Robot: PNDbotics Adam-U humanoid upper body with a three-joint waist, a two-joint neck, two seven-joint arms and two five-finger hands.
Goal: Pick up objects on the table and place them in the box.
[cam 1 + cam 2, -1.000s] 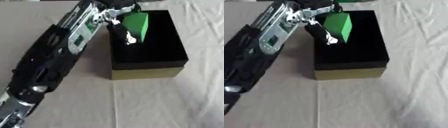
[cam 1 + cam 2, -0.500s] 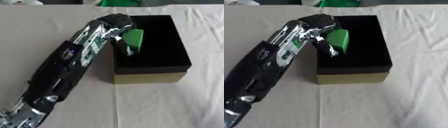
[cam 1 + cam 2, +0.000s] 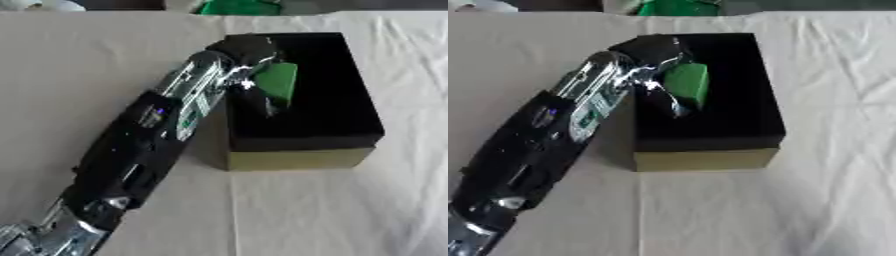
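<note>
Reaching in from the lower left, the left robot hand (image 3: pixel 249 60) is over the black box (image 3: pixel 341 125) with its fingers curled around a green block (image 3: pixel 278 82). The block sits above the dark inside of the box, toward its left wall; whether it already touches the box floor cannot be told, since the interior is uniformly black. The forearm crosses the box's left rim, with the wrist at that rim, toward the far-left part of the opening.

As for progress, this looks like the placing step of one object: the block has been carried to the box and appears ready to be let go, but the fingers are closed on it, so the drop is not yet done. Nothing else is visible inside the box, though its darkness could hide something.

Left to do, by my reading: open the fingers, draw the arm back over the rim, and fetch whatever remains. On the bench (image 3: pixel 105 45), covered in a pale cloth, no other loose object shows near the box. At the far edge something green (image 3: pixel 674 7) lies beyond the box; it may be another item to collect, but its shape is unclear. The right robot hand appears in neither view.
</note>
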